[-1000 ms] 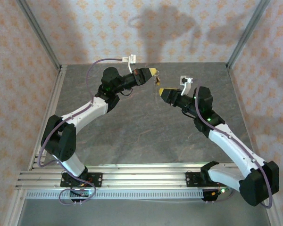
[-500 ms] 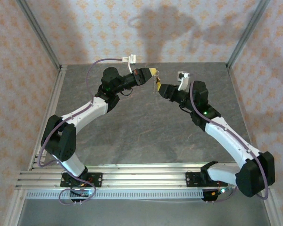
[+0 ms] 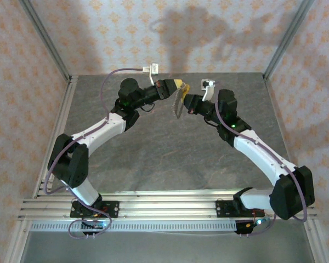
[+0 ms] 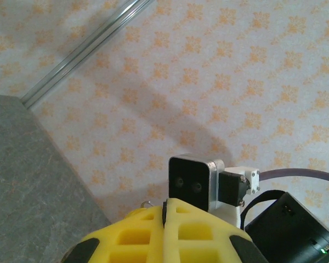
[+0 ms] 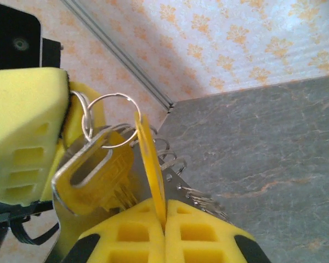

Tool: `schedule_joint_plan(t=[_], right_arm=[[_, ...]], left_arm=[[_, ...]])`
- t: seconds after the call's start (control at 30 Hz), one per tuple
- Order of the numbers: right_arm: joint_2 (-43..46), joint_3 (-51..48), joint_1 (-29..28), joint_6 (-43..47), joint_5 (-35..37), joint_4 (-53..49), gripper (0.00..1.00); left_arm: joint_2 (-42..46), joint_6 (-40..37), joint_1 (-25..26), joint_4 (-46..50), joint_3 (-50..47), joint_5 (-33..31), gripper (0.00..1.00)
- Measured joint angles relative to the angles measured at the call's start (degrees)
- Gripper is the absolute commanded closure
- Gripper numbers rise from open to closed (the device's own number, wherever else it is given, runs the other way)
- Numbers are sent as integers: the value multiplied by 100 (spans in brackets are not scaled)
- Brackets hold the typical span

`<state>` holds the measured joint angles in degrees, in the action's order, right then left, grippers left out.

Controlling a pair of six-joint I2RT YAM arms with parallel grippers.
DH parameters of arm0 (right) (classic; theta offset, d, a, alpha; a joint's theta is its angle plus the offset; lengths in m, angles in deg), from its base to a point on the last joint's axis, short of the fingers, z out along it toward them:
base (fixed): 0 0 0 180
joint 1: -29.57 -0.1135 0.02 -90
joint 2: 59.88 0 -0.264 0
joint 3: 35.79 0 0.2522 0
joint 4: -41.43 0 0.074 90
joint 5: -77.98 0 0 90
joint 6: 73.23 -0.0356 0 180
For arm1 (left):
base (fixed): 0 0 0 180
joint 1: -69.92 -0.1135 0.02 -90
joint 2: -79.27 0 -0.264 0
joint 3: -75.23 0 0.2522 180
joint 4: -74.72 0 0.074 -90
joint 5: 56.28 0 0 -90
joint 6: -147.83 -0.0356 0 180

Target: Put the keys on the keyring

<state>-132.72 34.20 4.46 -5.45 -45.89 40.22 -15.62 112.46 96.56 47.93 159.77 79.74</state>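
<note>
**Top external view.** The left tool (image 3: 179, 84) and the right tool (image 3: 181, 104) meet almost tip to tip near the far edge of the worktop (image 3: 170, 159), close to the back wall (image 3: 170, 38). What hangs between the tips is a coiled wire keyring. From both tools toward the arm bases, the worktop lies bare up to the aluminium rail (image 3: 153, 200). Side walls bound the worktop on the left and right, and a frame post (image 3: 46, 41) stands at the far left corner.

**Left wrist view.** The left tool's fingers (image 4: 137, 241) are pressed together with no gap. A small wire loop of the keyring (image 4: 146, 204) stands out just beside the tips. Directly beyond the tips, and very near, sits the right arm's wrist camera (image 4: 189, 182). To the left of the tool, the worktop edge meets the wall.

**Right wrist view.**
- The right tool is closed on the thin yellow-orange key (image 5: 149, 164), which stands upright and edge-on between the pads.
- The keyring meets the top of this key. It cannot be told whether the ring threads it.
- A brass key (image 5: 90, 175) hangs on the ring to the left of the tool tips.
- The left tool clamps the ring on its far side.
- Wire coils (image 5: 178, 167) lie just behind the held key.
- Bare worktop extends to the right of the tool.
</note>
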Motion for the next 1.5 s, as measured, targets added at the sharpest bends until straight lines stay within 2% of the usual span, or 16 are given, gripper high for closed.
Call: schedule_joint_plan(t=[0.3,0.53,0.7,1.07,1.1,1.23,1.27,1.37,1.5], right_arm=[[81,-76,-9,-177,-264,96,100],[70,-170,-236,-238,-428,131,100],[17,-170,-413,-234,-452,146,100],[17,-170,-422,-181,-361,153,100],[20,-170,-422,-170,-358,151,99],[66,-170,-424,-120,-256,15,71],[98,-179,-422,-114,-236,-48,67],[334,-275,-398,-44,-144,-249,61],[883,-509,-190,-35,-96,-452,61]], left_arm=[[0,0,0,-7,0,0,100],[2,0,0,-11,0,0,100],[0,0,0,-33,0,-17,100],[0,2,0,-42,0,-20,100],[0,2,0,-42,0,-20,100],[0,46,0,-50,-2,-22,100],[0,57,0,-63,0,-20,100],[2,90,0,-120,-2,-22,100],[0,131,0,-184,-2,-22,100]])
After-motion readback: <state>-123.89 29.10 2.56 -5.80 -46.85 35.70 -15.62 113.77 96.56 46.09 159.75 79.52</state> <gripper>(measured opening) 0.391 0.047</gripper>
